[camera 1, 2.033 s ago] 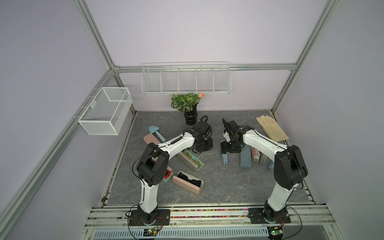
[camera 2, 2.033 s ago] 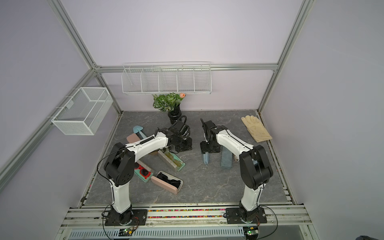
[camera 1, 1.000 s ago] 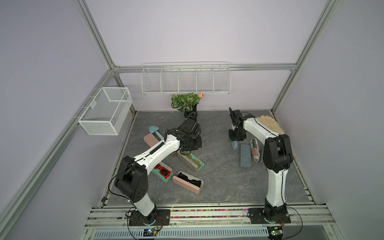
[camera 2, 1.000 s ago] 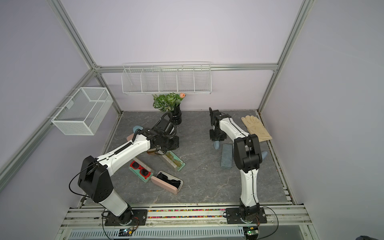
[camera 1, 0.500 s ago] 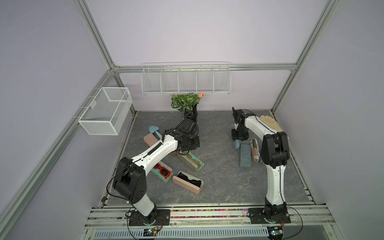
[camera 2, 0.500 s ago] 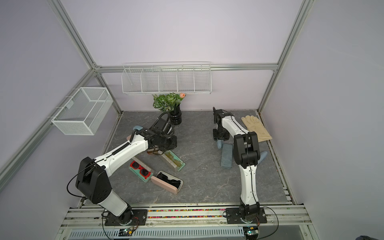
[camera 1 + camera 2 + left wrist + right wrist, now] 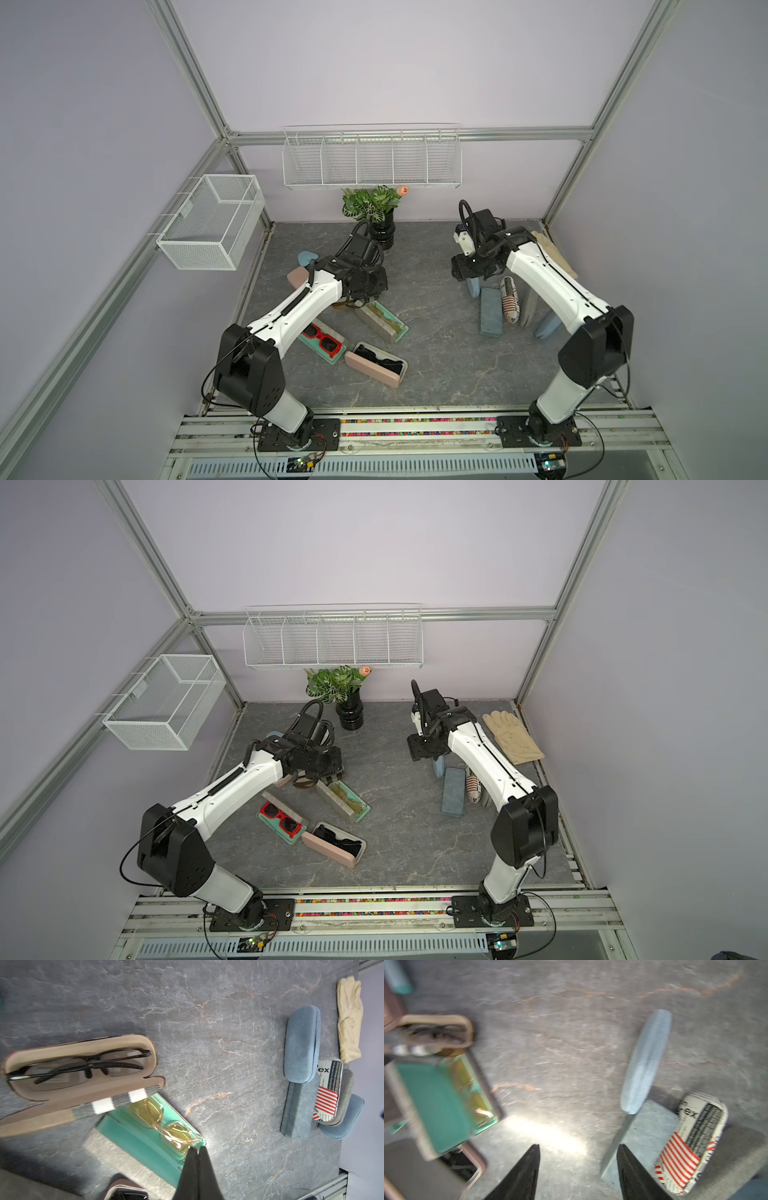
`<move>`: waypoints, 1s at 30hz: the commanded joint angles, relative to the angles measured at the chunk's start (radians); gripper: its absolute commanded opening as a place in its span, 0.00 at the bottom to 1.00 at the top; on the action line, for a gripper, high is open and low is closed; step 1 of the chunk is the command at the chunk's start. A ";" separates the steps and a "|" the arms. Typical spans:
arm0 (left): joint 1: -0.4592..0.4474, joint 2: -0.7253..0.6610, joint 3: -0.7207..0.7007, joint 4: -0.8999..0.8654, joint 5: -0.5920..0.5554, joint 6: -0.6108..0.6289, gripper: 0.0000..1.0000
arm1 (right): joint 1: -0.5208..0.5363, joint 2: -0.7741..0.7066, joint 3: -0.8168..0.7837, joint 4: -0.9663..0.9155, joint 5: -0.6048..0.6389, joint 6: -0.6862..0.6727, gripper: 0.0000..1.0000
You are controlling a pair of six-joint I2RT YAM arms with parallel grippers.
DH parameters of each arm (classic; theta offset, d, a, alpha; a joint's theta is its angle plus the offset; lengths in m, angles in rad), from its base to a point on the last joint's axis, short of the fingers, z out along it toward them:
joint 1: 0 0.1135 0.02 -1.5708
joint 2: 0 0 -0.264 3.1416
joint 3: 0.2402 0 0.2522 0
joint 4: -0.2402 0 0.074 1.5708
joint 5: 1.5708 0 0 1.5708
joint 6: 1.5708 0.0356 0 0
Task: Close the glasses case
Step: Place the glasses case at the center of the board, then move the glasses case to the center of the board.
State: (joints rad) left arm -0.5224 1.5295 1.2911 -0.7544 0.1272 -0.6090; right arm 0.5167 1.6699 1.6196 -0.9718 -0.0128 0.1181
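Grey stone-patterned tabletop (image 7: 440,365), carrying glasses cases in two groups.

Left group, open cases:
- Striped case (image 7: 81,1076): beige lining, lid folded back, black glasses (image 7: 91,1067) inside. It lies near the table's left side, under the left arm's wrist.
- Teal-lined case (image 7: 143,1142): just beside the striped case, with yellow glasses (image 7: 176,1132) inside.
- Red sunglasses (image 7: 322,338) in another teal case, nearer the front.
- Pink case (image 7: 370,370): holds dark glasses and sits beside the red pair.

Left gripper (image 7: 196,1153): fingertips pressed together and gripping nothing. It hangs over the corner of the teal-lined case; it does not touch the case.

Right gripper (image 7: 578,1147): fingers spread and empty, over bare tabletop.

Right group, closed cases:
- Blue case (image 7: 645,1061): seam shut, apparently standing on its long edge, just beside the right gripper.
- Slate case (image 7: 295,1109), newsprint case (image 7: 328,1088) with red and white stripes, grey case (image 7: 348,1084) and pale blue case (image 7: 345,1120), packed side by side.

Sundries: cream glove (image 7: 513,737) by the right wall; potted plant (image 7: 372,208) at the back.
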 commanded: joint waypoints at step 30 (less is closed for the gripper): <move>0.188 -0.221 -0.207 -0.020 -0.026 -0.025 0.00 | 0.481 0.457 0.224 0.022 -0.041 0.005 0.60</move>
State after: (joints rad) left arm -0.3450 1.3315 1.0992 -0.7650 0.1032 -0.6418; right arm 0.9932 2.1025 1.8221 -0.9192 -0.0658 0.1280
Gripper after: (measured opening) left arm 0.040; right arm 0.608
